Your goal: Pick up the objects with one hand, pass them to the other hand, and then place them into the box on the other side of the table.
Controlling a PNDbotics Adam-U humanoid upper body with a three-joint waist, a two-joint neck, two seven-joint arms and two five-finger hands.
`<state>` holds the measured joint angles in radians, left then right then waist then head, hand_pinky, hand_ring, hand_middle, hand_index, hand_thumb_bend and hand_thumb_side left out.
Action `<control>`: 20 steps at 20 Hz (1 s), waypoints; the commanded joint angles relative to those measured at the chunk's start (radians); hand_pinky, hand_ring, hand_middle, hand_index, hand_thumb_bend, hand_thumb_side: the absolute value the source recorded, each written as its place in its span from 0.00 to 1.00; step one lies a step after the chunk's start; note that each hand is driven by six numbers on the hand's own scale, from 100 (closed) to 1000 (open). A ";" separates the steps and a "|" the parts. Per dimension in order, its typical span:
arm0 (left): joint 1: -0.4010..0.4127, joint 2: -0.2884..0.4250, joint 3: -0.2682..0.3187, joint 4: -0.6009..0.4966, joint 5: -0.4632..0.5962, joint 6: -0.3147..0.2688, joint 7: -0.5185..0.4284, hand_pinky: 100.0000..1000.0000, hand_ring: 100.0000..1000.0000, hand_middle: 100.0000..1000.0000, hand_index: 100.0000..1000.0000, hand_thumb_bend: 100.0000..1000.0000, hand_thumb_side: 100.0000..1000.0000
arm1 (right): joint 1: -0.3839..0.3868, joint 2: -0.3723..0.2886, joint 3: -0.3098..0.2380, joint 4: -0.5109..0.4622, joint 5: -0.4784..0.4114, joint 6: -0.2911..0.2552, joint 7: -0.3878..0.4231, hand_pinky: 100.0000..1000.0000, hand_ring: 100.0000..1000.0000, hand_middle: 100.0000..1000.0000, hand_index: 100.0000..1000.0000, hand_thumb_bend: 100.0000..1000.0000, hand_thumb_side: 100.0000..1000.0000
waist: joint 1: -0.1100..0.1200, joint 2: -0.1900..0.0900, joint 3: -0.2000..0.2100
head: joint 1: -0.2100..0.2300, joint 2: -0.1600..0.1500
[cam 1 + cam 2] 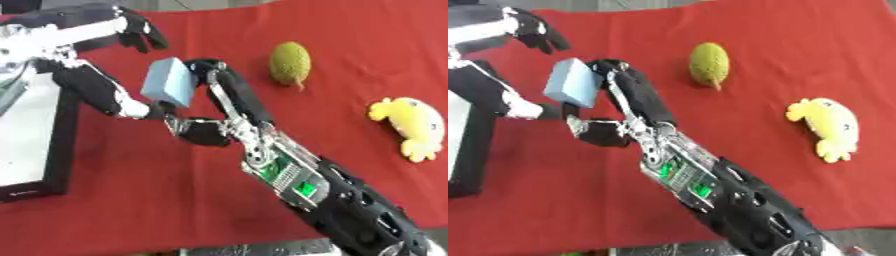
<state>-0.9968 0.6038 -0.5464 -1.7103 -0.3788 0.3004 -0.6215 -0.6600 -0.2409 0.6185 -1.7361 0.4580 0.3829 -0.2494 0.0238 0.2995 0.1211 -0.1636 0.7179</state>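
Red cloth [350, 30] covers the table, edge to edge in both eye views.

Box [59, 145] at the left edge: black wall, pale flat inside, only partly in frame. It sits on the cloth at the robot's left.

Right arm enters from the lower right corner, black shell with silver and green parts showing at the forearm, reaching up and left across the middle of the cloth.

Right hand [219, 112]: fingers curled up and over, thumb below, pinching a light blue block [169, 81] between them. The block is held off the cloth, tilted, just right of the box's near wall.

Left arm comes in from the upper left, white and black. Left hand [118, 97]: a finger or thumb reaches to the lower edge of the blue block and seems to touch it; other black fingers hang spread above the block, near the top of the view, not closed on it. Whether this hand grips the block I cannot tell.

Yellow plush toy [826, 127] lies on the cloth at the right, well apart from the hands.

Green bumpy fruit [710, 63], oval with a short stem at its lower end, lies on the cloth between the block and the plush toy, further back.
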 commanded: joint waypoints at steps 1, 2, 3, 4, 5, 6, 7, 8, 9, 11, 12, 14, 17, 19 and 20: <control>-0.025 0.004 0.003 0.005 -0.033 -0.026 0.021 0.84 0.77 0.75 0.82 0.46 0.23 | -0.016 0.004 0.003 -0.011 0.011 -0.015 0.003 0.72 0.61 0.55 0.51 0.00 0.19 | 0.003 -0.024 0.000 | 0.006 -0.014; -0.025 0.002 0.001 0.002 -0.039 -0.033 0.029 0.84 0.77 0.74 0.82 0.44 0.23 | -0.016 0.004 0.004 -0.011 0.015 -0.021 0.005 0.72 0.61 0.55 0.51 0.00 0.19 | 0.003 -0.023 -0.001 | 0.006 -0.014; -0.025 0.002 0.000 -0.002 -0.042 -0.038 0.035 0.84 0.77 0.74 0.82 0.44 0.23 | -0.015 0.004 0.005 -0.010 0.019 -0.026 0.007 0.72 0.61 0.55 0.51 0.00 0.19 | 0.003 -0.023 -0.001 | 0.006 -0.014; -0.024 0.002 -0.001 -0.006 -0.042 -0.041 0.038 0.84 0.77 0.74 0.82 0.41 0.23 | -0.014 0.004 0.005 -0.008 0.022 -0.029 0.010 0.72 0.61 0.55 0.51 0.00 0.19 | 0.004 -0.022 -0.001 | 0.006 -0.014; -0.022 0.002 -0.003 -0.010 -0.042 -0.043 0.039 0.84 0.77 0.74 0.81 0.40 0.23 | -0.014 0.004 0.005 -0.007 0.023 -0.032 0.013 0.72 0.61 0.55 0.51 0.00 0.19 | 0.004 -0.022 -0.002 | 0.006 -0.014; -0.022 0.002 -0.004 -0.013 -0.041 -0.043 0.037 0.84 0.77 0.74 0.81 0.39 0.23 | -0.013 0.004 0.006 -0.006 0.025 -0.035 0.015 0.72 0.61 0.55 0.51 0.00 0.19 | 0.004 -0.021 -0.002 | 0.006 -0.014; -0.021 0.002 -0.005 -0.015 -0.040 -0.043 0.034 0.84 0.77 0.74 0.81 0.37 0.22 | -0.013 0.004 0.006 -0.006 0.026 -0.038 0.017 0.72 0.61 0.55 0.51 0.00 0.19 | 0.004 -0.020 -0.002 | 0.006 -0.014; -0.020 0.002 -0.006 -0.016 -0.040 -0.043 0.031 0.84 0.77 0.74 0.81 0.37 0.21 | -0.013 0.004 0.007 -0.007 0.028 -0.042 0.018 0.72 0.61 0.55 0.51 0.00 0.19 | 0.004 -0.020 -0.003 | 0.006 -0.014; -0.020 0.002 -0.006 -0.017 -0.041 -0.042 0.027 0.84 0.77 0.74 0.81 0.37 0.20 | -0.013 0.004 0.007 -0.009 0.029 -0.046 0.020 0.72 0.61 0.55 0.51 0.00 0.19 | 0.004 -0.020 -0.003 | 0.006 -0.013; -0.018 0.000 -0.006 -0.015 -0.042 -0.041 0.019 0.84 0.77 0.74 0.81 0.37 0.18 | -0.013 0.004 0.008 -0.011 0.030 -0.050 0.023 0.72 0.61 0.55 0.51 0.00 0.20 | 0.004 -0.019 -0.004 | 0.005 -0.010; -0.018 0.000 -0.006 -0.013 -0.042 -0.041 0.014 0.84 0.77 0.74 0.81 0.38 0.18 | -0.013 0.004 0.008 -0.011 0.029 -0.052 0.024 0.72 0.61 0.55 0.51 0.00 0.20 | 0.004 -0.018 -0.004 | 0.004 -0.009; -0.017 -0.001 -0.007 -0.012 -0.041 -0.042 0.002 0.84 0.77 0.74 0.81 0.37 0.16 | -0.012 0.004 0.009 -0.012 0.028 -0.056 0.026 0.72 0.60 0.54 0.50 0.00 0.20 | 0.004 -0.017 -0.005 | 0.005 -0.006; -0.016 -0.001 -0.007 -0.008 -0.044 -0.040 -0.019 0.84 0.77 0.74 0.81 0.37 0.16 | -0.011 0.004 0.010 -0.014 0.027 -0.062 0.021 0.71 0.60 0.54 0.50 0.00 0.21 | 0.004 -0.015 -0.005 | 0.004 -0.005; -0.015 -0.003 -0.006 -0.003 -0.052 -0.039 -0.022 0.84 0.77 0.74 0.81 0.36 0.16 | -0.011 0.004 0.010 -0.013 0.024 -0.064 0.019 0.71 0.59 0.54 0.50 0.00 0.22 | 0.004 -0.014 -0.005 | 0.004 -0.006; -0.015 -0.004 -0.006 -0.001 -0.055 -0.039 -0.023 0.84 0.76 0.74 0.81 0.36 0.16 | -0.010 0.004 0.011 -0.012 0.022 -0.064 0.017 0.71 0.59 0.54 0.50 0.00 0.22 | 0.004 -0.014 -0.005 | 0.004 -0.007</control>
<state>-0.9982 0.5901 -0.5632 -1.7071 -0.4255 0.2615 -0.6394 -0.6595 -0.2408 0.6300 -1.7315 0.4801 0.3245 -0.2300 0.0262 0.3026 0.1166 -0.1602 0.7143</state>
